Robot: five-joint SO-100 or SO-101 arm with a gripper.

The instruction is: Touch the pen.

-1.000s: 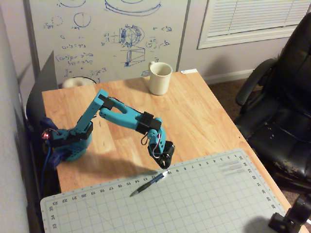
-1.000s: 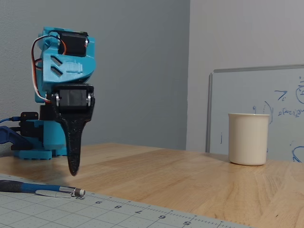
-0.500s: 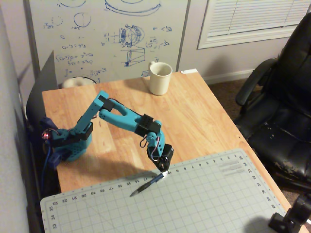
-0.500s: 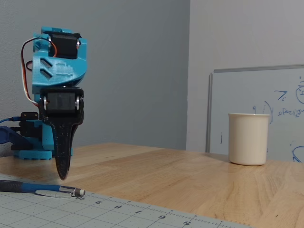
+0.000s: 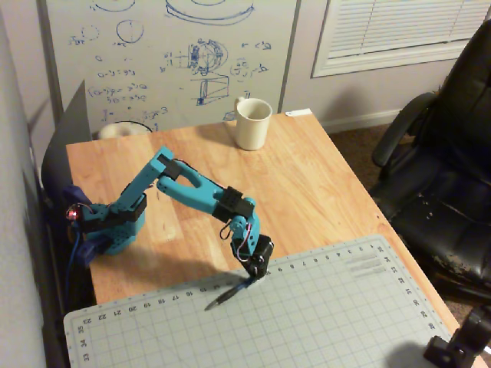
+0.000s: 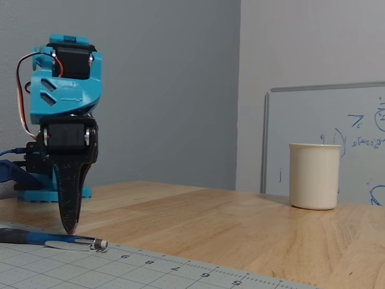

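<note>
The pen [image 5: 229, 295] lies flat on the grey cutting mat [image 5: 322, 314], slanting from lower left to upper right. In the fixed view the pen [image 6: 42, 238] shows a dark blue barrel and a silvery end. My gripper [image 5: 250, 276] points straight down over the pen's upper right end. In the fixed view the gripper [image 6: 69, 229] has its dark fingers [image 6: 71, 186] pressed together into one point. The tip sits at the pen's barrel, either touching it or just behind it; I cannot tell which. It holds nothing.
A cream mug [image 5: 252, 123] stands at the far edge of the wooden table [image 5: 322, 184], well away from the arm; it also shows in the fixed view [image 6: 314, 176]. A whiteboard [image 5: 169, 54] leans behind. A black office chair [image 5: 445, 169] stands at the right.
</note>
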